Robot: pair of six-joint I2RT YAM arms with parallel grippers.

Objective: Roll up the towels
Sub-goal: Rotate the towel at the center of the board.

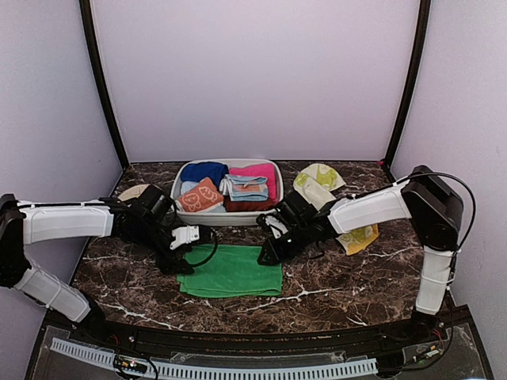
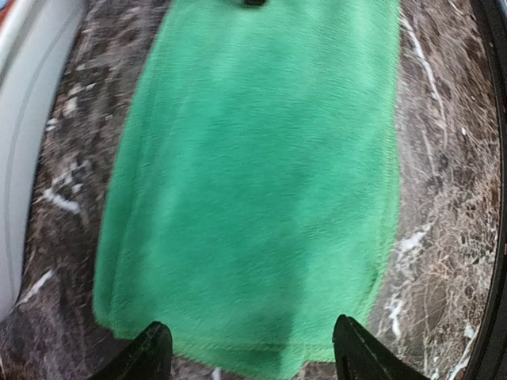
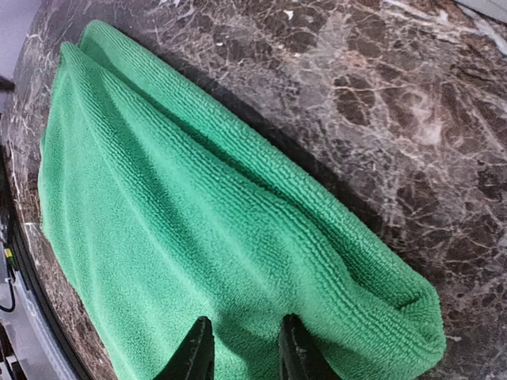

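Note:
The bright green towel lies folded flat on the marble table in front of the basket. My left gripper hangs over its left edge with its jaws wide open; the wrist view shows the towel between and beyond the fingertips. My right gripper is at the towel's right end, its fingers partly open over the green towel. The cream towel with yellow-green shapes lies crumpled at the back right, partly hidden under my right arm.
A white basket behind the green towel holds folded blue, pink, light-blue and orange patterned cloths. A tan object sits left of it. The table's front edge runs close in front of the towel.

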